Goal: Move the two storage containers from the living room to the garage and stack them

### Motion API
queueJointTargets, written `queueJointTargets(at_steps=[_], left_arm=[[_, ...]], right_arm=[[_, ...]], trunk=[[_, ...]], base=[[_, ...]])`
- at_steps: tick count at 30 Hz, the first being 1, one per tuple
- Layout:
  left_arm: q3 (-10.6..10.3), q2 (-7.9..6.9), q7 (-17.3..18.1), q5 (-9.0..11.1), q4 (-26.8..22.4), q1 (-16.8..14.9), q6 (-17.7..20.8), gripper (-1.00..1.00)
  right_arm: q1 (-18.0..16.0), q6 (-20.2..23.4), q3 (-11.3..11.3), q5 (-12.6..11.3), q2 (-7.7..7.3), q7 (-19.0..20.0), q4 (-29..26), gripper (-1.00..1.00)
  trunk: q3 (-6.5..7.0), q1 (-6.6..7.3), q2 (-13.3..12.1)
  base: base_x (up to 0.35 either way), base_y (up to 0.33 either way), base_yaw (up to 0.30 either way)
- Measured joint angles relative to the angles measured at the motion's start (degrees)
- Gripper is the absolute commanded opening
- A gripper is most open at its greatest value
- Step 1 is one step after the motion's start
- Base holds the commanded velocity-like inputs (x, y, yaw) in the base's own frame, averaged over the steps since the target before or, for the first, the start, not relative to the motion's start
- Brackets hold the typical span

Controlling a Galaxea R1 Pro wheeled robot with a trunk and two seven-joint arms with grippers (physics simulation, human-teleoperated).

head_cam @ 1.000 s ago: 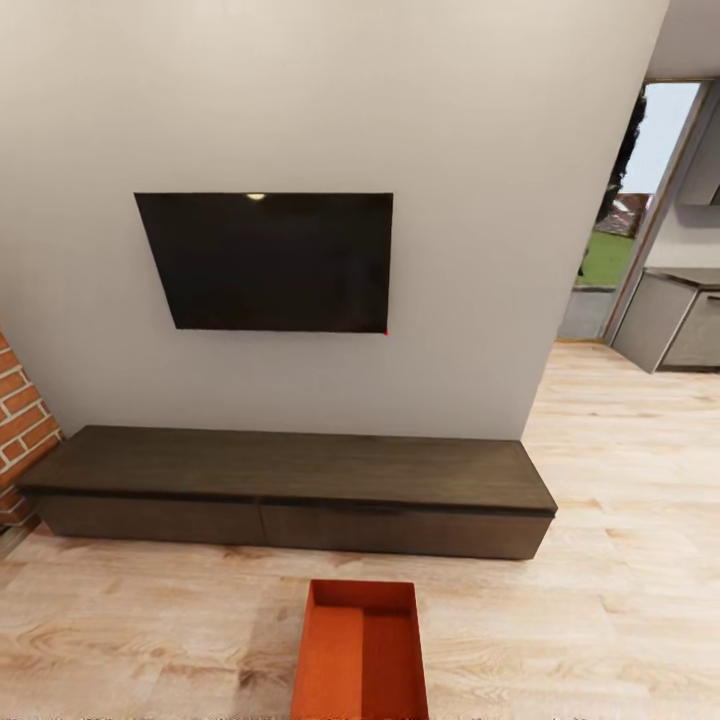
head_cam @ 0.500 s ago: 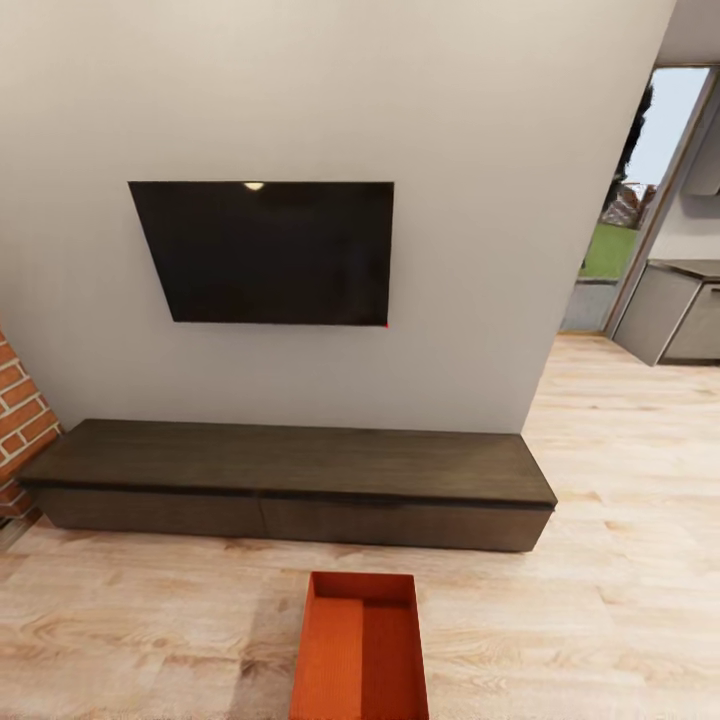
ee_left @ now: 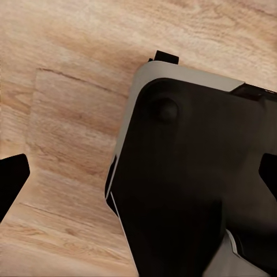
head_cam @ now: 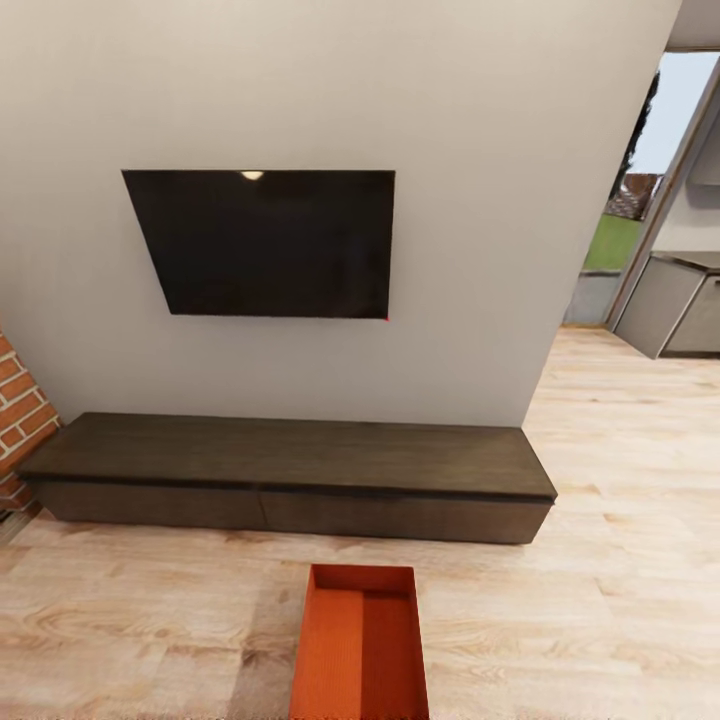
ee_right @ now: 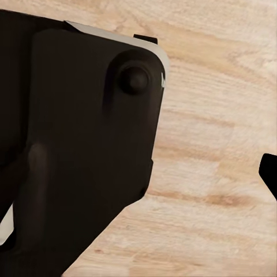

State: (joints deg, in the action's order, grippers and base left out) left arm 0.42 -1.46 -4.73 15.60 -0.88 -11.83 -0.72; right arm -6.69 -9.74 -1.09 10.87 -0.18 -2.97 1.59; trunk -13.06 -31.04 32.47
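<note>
Sitting on the light wood floor (head_cam: 620,560) at the near edge of the head view is one orange-red bin (head_cam: 361,645), open on top and empty. Just past it, but not touching, a long dark bench (head_cam: 290,470) runs along the pale wall. A black TV (head_cam: 262,243) hangs above the bench. Red bricks (head_cam: 18,415) show at the left. Far off on the right, a doorway (head_cam: 625,215) shows green grass. Each wrist view shows the robot's dark base over the wood floor, with black finger tips at the picture edges, so whether the grippers are open or closed cannot be told.

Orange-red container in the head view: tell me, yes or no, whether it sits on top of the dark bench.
No: the storage container rests on the wood-plank floor in front of the bench, apart from it.
</note>
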Motion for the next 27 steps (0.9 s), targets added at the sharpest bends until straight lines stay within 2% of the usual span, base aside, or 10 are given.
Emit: queueJointTargets(at_steps=[27], left_arm=[[0.0,0.0,0.0,0.0,0.0,0.0,0.0,1.0]], right_arm=[[0.0,0.0,-0.16,-0.07,0.14,0.0,0.0,1.0]], trunk=[[-2.49,0.0,0.0]], base=[[0.0,0.0,0.0]])
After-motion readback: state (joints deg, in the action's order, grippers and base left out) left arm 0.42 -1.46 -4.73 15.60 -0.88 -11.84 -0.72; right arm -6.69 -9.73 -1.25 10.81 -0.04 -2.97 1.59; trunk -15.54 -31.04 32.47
